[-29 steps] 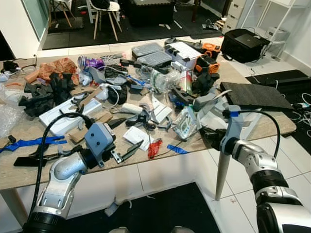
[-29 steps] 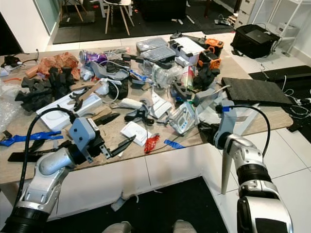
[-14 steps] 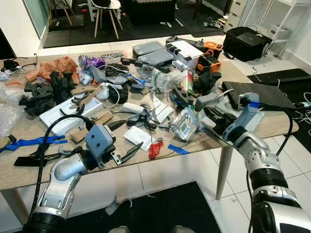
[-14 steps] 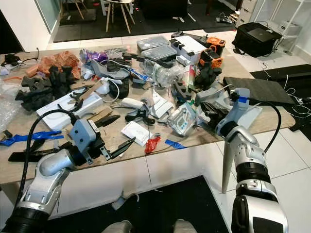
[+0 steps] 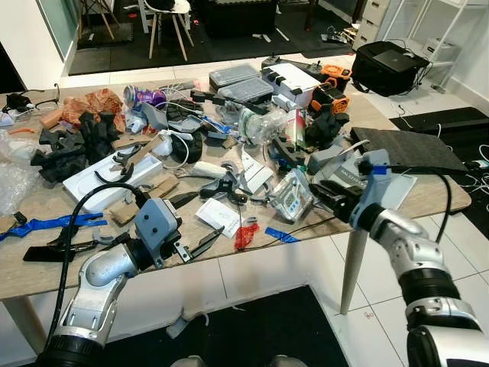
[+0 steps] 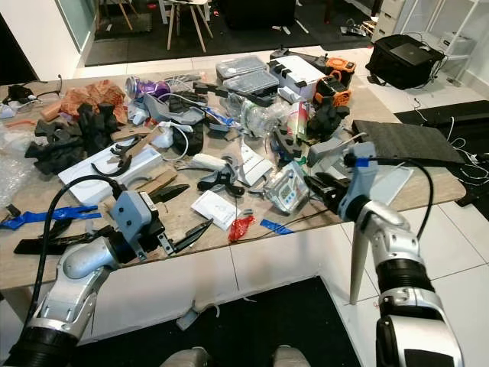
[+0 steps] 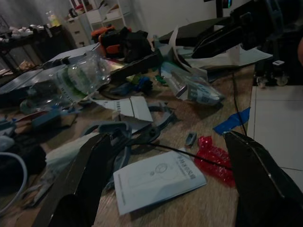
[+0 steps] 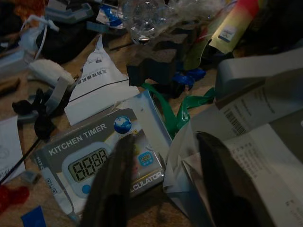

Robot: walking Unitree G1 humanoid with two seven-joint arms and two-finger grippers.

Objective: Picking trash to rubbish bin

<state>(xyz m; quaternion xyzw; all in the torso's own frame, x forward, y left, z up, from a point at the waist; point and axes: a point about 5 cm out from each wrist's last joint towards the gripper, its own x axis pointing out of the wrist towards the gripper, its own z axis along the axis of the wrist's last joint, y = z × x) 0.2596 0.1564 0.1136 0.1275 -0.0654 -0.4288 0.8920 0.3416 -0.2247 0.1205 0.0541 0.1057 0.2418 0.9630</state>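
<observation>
A: What is changing on the bench (image 5: 23, 275)?

B: The right end effector (image 5: 327, 200) is coming in over the edge, fingers spread, now closing on the timer pack (image 5: 291, 200).

A: And the left end effector (image 5: 200, 246)?

B: Hovering spread beside the red wrapper (image 5: 243, 235). Both pieces of trash are lying ungrasped; picking is only starting.

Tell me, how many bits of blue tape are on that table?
2 that I can make out: a long blue tape strip near the table's left edge, and a short piece at the front edge beside the red wrapper. The clutter may hide more.
</observation>
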